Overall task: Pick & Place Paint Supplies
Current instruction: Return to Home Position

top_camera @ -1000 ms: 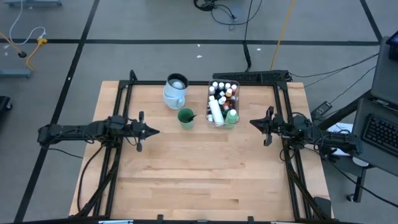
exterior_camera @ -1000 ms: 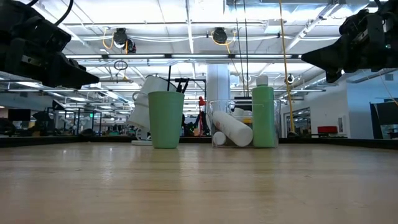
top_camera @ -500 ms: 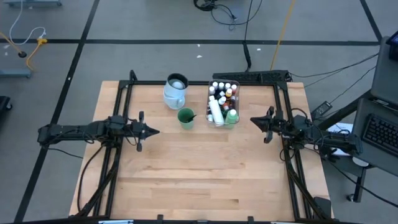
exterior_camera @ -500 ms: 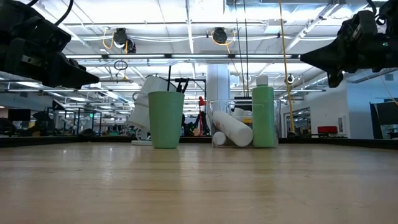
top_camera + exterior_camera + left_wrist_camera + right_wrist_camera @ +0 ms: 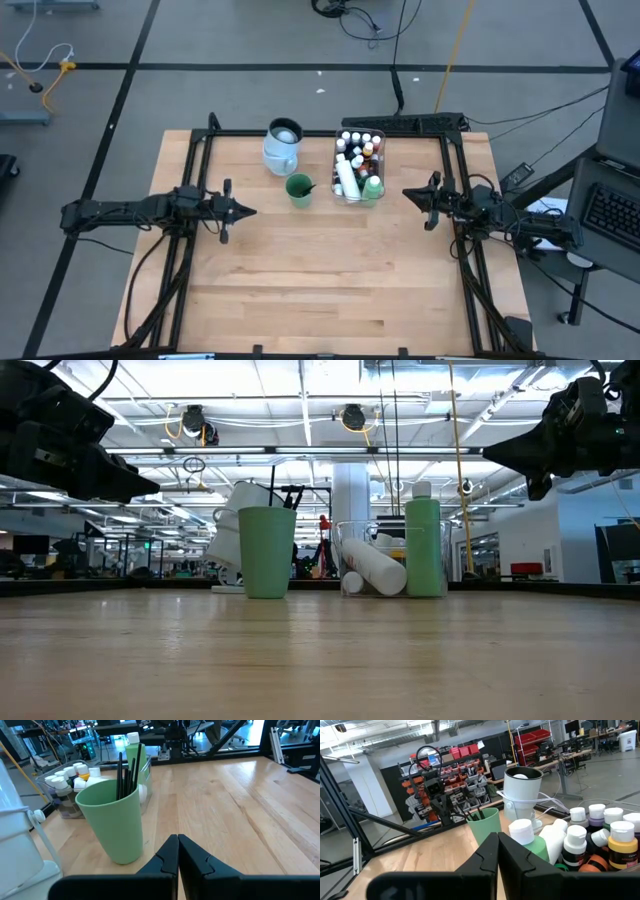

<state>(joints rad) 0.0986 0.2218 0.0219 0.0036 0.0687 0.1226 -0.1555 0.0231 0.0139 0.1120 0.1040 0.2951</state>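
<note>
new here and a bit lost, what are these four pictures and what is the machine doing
It is a robot with two dark arms at a wooden table. One picture looks straight down, one looks level across the tabletop, and two come from cameras on the arms' wrists. The left gripper and right gripper hang over the table's two sides, fingers shut, holding nothing. On the table stand a pale-blue jug, a green cup with brushes in it, and a clear tub full of paint bottles.
</note>
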